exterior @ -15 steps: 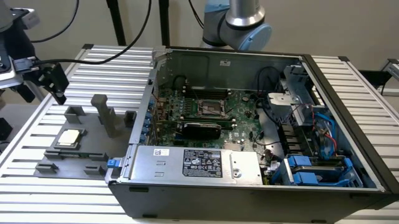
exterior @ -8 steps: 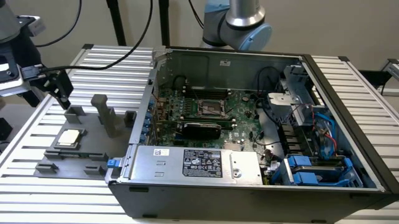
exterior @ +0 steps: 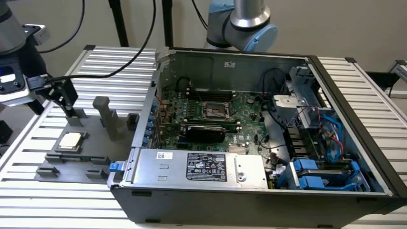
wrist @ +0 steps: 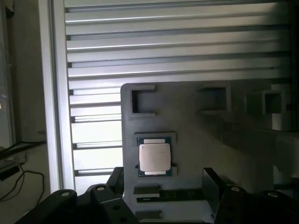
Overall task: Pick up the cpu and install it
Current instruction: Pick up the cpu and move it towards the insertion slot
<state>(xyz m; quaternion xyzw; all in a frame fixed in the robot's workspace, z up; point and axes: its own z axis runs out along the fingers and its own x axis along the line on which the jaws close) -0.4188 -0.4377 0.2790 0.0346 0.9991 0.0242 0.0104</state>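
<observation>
Exterior view: the small flat square cpu (exterior: 70, 139), with a silvery-white metal top and a tan-green rim, lies level and metal side up in a shallow seat of the dark grey plastic fixture plate (exterior: 102, 149). The plate sits on the ribbed aluminium counter (exterior: 114, 62), at about nine o'clock from the open black computer case (exterior: 254, 205). The chip is so nearly square that a long axis is hard to name, but its edges run parallel with the plate's edges. The arm's black pincer (exterior: 70, 107) hangs just above the plate at about twelve o'clock from the chip, apart from it and beside the plate's grey upright posts (exterior: 106, 117). In the wrist view the pincer (wrist: 163, 186) has its two fingers (wrist: 117, 179) standing wide apart and holding nothing. The cpu (wrist: 154, 157) lies square-on just beyond the gap between them, on the plate (wrist: 201, 140), with the counter's slats (wrist: 177, 46) beyond. Inside the case, the black metal-framed socket (exterior: 216, 110) sits on the green motherboard.
</observation>
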